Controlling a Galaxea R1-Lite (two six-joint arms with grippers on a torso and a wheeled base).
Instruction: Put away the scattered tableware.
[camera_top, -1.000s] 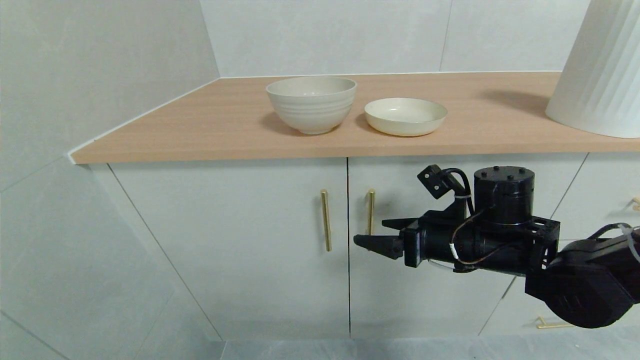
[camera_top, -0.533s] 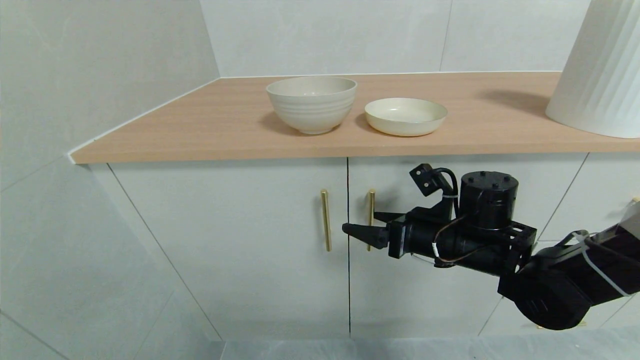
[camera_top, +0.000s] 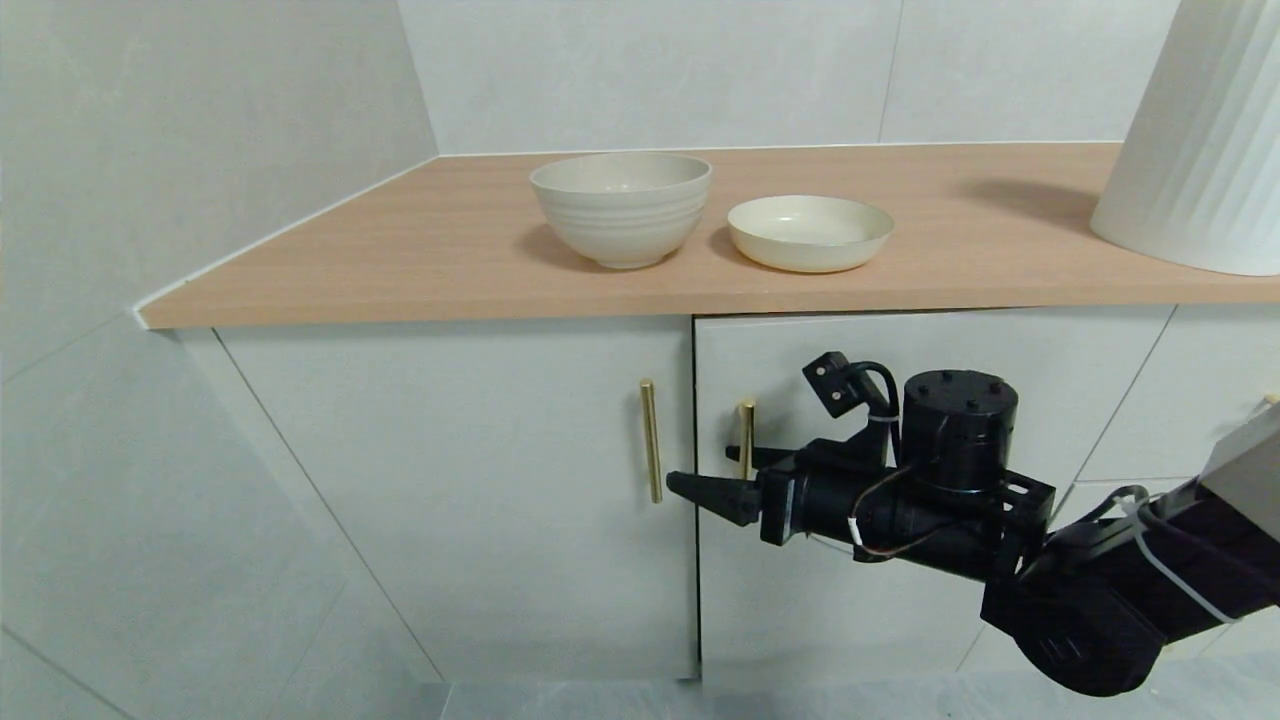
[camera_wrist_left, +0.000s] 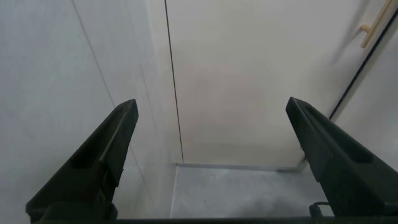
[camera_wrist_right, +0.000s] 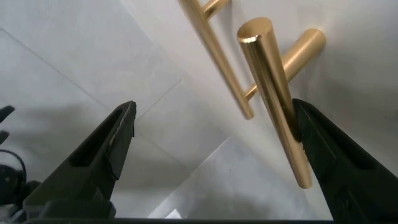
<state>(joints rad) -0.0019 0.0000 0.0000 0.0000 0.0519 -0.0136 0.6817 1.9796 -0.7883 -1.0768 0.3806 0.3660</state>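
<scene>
A deep ribbed beige bowl (camera_top: 622, 205) and a shallow cream dish (camera_top: 810, 230) stand side by side on the wooden countertop (camera_top: 400, 260). Below them, my right gripper (camera_top: 705, 470) (camera_wrist_right: 212, 112) is open at the right cabinet door's brass handle (camera_top: 746, 440) (camera_wrist_right: 273, 99). The handle stands between the fingers, close against one finger (camera_wrist_right: 336, 162). That door (camera_top: 900, 350) is slightly ajar, its top edge out from under the counter. My left gripper (camera_wrist_left: 211, 106) is open and holds nothing, low before the cabinet front near the floor.
The left door (camera_top: 450, 480) is closed, its brass handle (camera_top: 650, 440) (camera_wrist_right: 217, 56) just beside the right one. A tall white ribbed vessel (camera_top: 1200, 150) stands on the counter at the far right. A tiled wall (camera_top: 150, 150) closes off the left side.
My right gripper has moved left and a little down around the right door's handle. That door has come slightly out from the cabinet front. The bowls have not moved.
</scene>
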